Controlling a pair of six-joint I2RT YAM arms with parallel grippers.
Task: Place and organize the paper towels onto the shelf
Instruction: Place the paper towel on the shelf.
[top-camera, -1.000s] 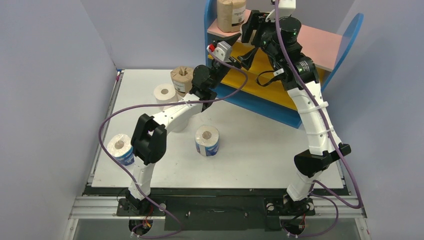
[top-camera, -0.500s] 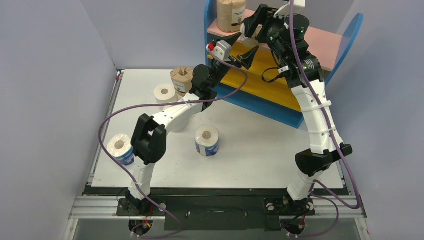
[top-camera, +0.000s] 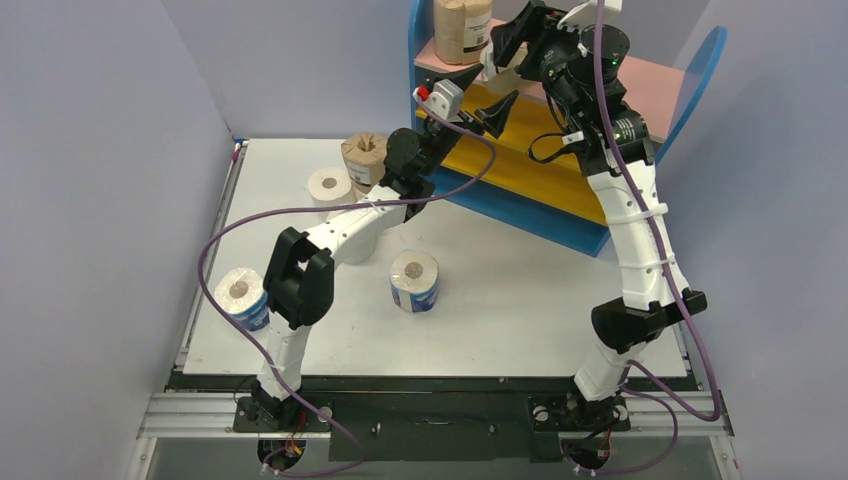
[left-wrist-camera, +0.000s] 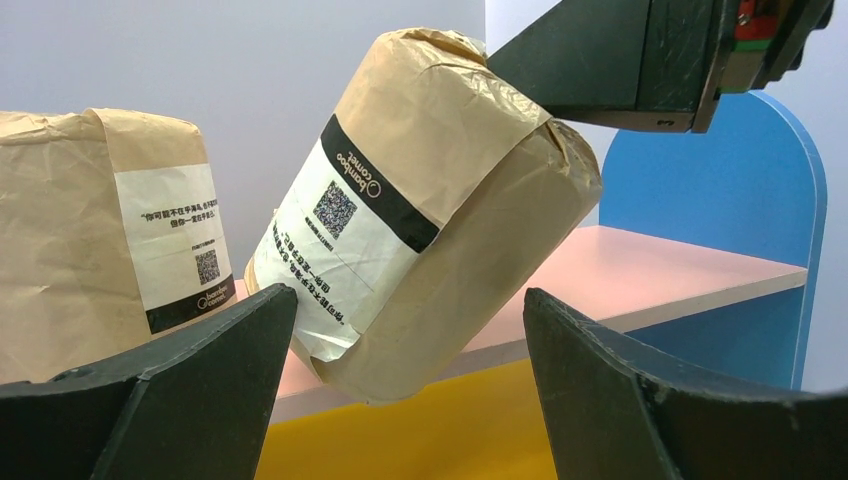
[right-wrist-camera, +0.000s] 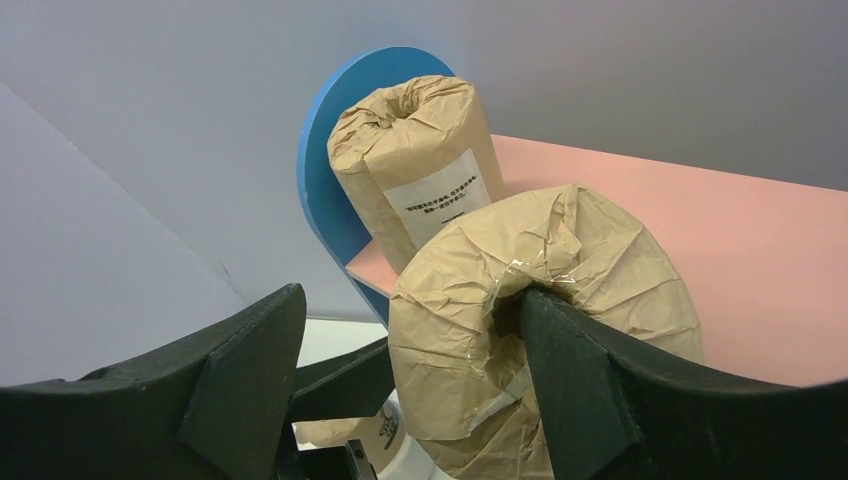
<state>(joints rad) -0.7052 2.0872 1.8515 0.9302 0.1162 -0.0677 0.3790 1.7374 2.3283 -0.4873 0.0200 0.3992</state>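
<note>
From above, the shelf (top-camera: 650, 85) stands at the table's (top-camera: 520, 300) one o'clock, with the left gripper (top-camera: 487, 92) and right gripper (top-camera: 512, 38) up at its pink top board and five loose paper towels (top-camera: 414, 280) on the nine o'clock half. The left wrist view has the left jaws spread wide beneath a tilted brown roll (left-wrist-camera: 430, 200) resting on that board, with an upright brown roll (left-wrist-camera: 90, 230) at nine o'clock. In the right wrist view the right jaws are spread too, one finger (right-wrist-camera: 600, 400) against the tilted roll's crumpled end.

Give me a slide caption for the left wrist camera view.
Open left gripper frames a tilted brown-wrapped roll at the edge of the pink top board, a second roll upright beside it.
</note>
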